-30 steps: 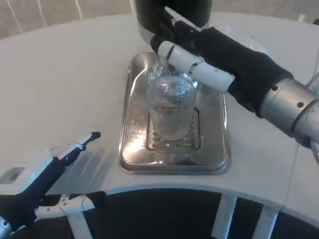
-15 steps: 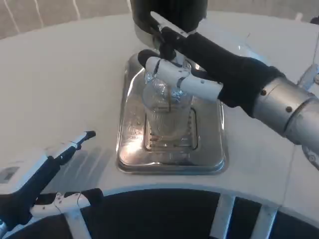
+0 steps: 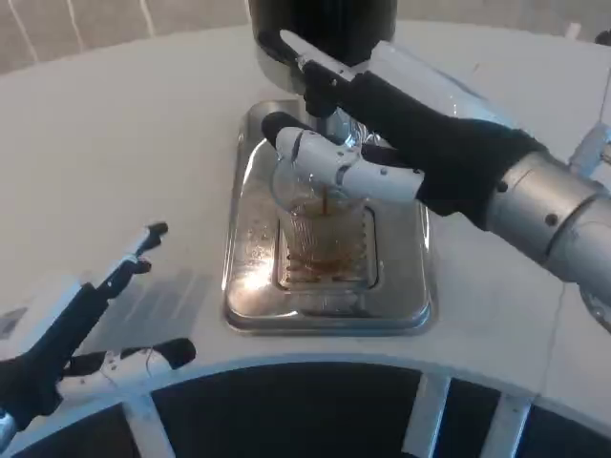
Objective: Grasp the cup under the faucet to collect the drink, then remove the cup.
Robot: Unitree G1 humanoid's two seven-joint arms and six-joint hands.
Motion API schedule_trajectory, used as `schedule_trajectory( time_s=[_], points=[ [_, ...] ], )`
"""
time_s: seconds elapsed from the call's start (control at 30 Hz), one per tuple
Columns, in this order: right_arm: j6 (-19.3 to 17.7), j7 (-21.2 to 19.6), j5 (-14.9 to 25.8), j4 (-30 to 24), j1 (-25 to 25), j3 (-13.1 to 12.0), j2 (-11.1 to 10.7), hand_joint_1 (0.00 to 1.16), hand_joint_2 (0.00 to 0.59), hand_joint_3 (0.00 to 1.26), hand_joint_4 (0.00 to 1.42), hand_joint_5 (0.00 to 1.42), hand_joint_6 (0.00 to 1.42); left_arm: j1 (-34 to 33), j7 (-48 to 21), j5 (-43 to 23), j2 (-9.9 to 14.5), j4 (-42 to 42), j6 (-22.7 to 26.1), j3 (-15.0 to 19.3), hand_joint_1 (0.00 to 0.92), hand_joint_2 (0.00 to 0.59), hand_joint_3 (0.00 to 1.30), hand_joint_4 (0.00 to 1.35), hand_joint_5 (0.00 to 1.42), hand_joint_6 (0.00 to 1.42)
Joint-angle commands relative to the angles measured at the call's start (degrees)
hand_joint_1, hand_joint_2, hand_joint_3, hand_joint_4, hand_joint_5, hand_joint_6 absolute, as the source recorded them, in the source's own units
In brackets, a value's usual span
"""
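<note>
While brown drink fills it, one cup (image 3: 323, 239) on drip tray.

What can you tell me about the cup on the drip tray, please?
The cup is clear, ribbed and glass-like, standing upright on the slotted grate of the shiny metal drip tray, below the black dispenser. Brown drink runs into it in a thin stream, and the lower part already looks amber. The right hand reaches from the right, its fingers at the dispenser's tap above the cup.

A drinks station: black dispenser (image 3: 325, 29) over a steel drip tray (image 3: 250, 286) on a white table (image 3: 115, 143).
</note>
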Motion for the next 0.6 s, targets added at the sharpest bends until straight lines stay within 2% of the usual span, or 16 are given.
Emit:
schedule_trajectory(
  time_s=[0.03,0.27,0.4,0.6],
  points=[
    [-2.2,2.8,0.9,-1.6,1.4,1.9,0.6,0.08,0.472,0.0,0.0,0.0,0.0,-0.9,-1.3,-2.0,-3.0,-3.3,3.1,0.4,0.12,0.034,0.0,0.01,0.18,0.22],
    [-1.8,2.9,0.5,-1.7,1.6,1.7,1.0,0.08,0.472,0.0,0.0,0.0,0.0,-3.0,-0.7,-1.8,-6.5,-6.3,5.6,0.4,0.173,0.027,0.0,0.0,0.2,0.24],
    [-1.4,3.1,0.6,-1.8,1.9,1.3,0.9,0.08,0.472,0.0,0.0,0.0,0.0,-5.2,-0.1,-0.8,-8.1,-5.5,5.6,-0.2,0.234,0.023,0.0,0.0,0.23,0.26],
    [-1.2,3.3,0.5,-1.8,2.0,1.1,1.2,0.08,0.472,0.0,0.0,0.0,0.0,-8.0,0.7,1.4,-10.6,-3.4,5.8,-1.3,0.274,0.03,0.0,0.0,0.25,0.28]
  ],
)
